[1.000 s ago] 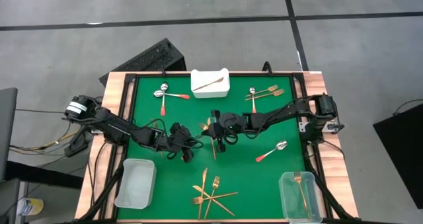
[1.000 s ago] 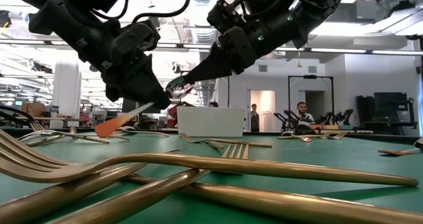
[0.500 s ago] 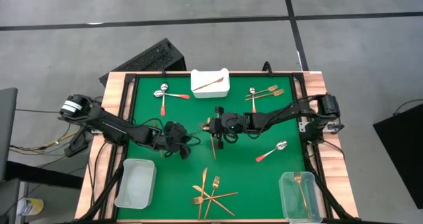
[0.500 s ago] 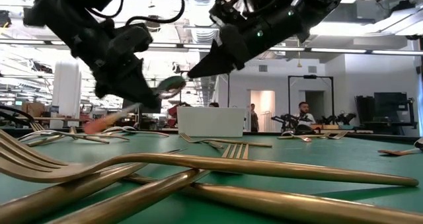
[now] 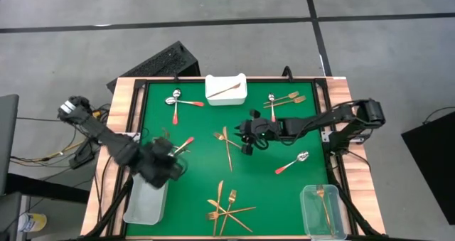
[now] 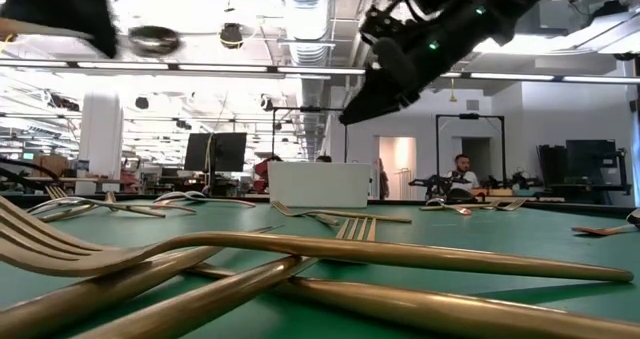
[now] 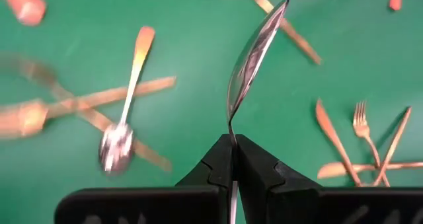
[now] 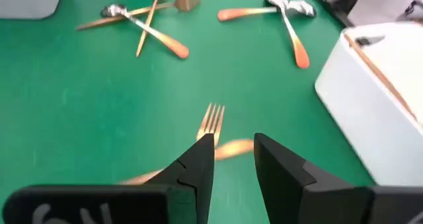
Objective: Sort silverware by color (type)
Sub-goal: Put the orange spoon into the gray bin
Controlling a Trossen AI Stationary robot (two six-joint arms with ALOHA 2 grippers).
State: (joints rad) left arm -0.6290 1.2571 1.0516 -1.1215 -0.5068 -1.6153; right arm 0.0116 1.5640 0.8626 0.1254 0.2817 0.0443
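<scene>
My left gripper (image 5: 173,156) hangs above the table's near left, just far of a clear bin (image 5: 146,198), shut on a red-handled spoon (image 5: 183,144). The spoon's silver bowl (image 7: 254,59) sticks out past the fingertips and also shows in the low view (image 6: 155,41). My right gripper (image 5: 247,138) is open near the table's middle and touches nothing. It is just right of a gold fork (image 8: 211,118) and a gold knife (image 5: 226,143) that lie flat on the green mat. My left gripper pinches the spoon between its two fingers at the thin neck (image 7: 232,137) just behind the bowl. The bowl stands edge-on beyond the fingertips, and the handle runs back between the fingers. The spoon is lifted clear of the table.
A white tray (image 5: 226,92) at the far middle holds one gold piece. Red-handled spoons lie far left (image 5: 175,102) and to the right (image 5: 291,163). Mixed pieces lie far right (image 5: 283,99). Crossed gold forks and knives (image 5: 226,207) lie at the near middle. A clear bin (image 5: 323,212) near right holds a gold fork.
My left gripper has carried the spoon up and toward the table's left and near edge, from the middle to beside the clear bin. My right gripper has drawn back from the spoon toward the right edge.
</scene>
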